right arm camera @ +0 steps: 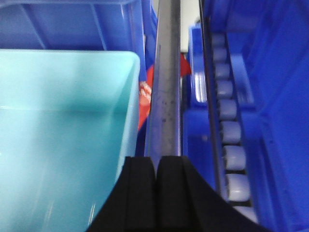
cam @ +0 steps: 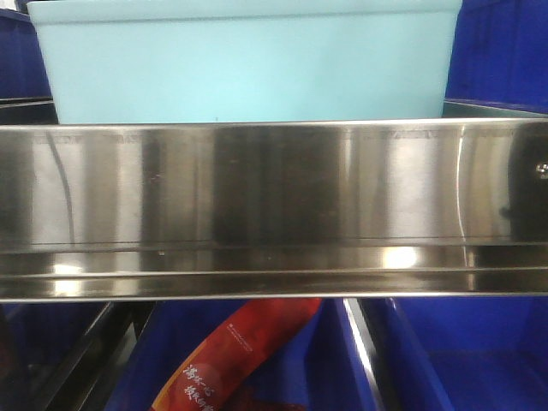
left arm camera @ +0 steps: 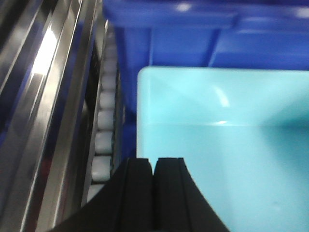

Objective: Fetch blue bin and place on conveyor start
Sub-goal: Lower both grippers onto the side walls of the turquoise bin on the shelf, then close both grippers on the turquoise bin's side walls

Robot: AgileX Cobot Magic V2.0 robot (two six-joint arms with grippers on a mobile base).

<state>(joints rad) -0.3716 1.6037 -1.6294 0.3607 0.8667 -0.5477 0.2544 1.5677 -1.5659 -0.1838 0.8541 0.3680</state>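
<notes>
The blue bin (cam: 248, 73) is a pale aqua tub on a shelf, behind a steel rail. From above, the left wrist view shows its empty inside (left arm camera: 222, 145). My left gripper (left arm camera: 154, 160) hangs over the bin's left near corner, shut with nothing between its black fingers. In the right wrist view the bin (right arm camera: 63, 135) fills the left side. My right gripper (right arm camera: 157, 158) is shut and holds nothing, hovering just right of the bin's right rim, above the steel rail (right arm camera: 166, 96). The conveyor start is out of view.
A shiny stainless rail (cam: 274, 205) crosses the front view below the bin. Dark royal-blue bins (cam: 497, 51) (left arm camera: 193, 34) (right arm camera: 72, 24) flank and back it. White rollers (left arm camera: 104, 140) (right arm camera: 231, 135) run along both sides. A red packet (cam: 231, 351) lies in a lower blue bin.
</notes>
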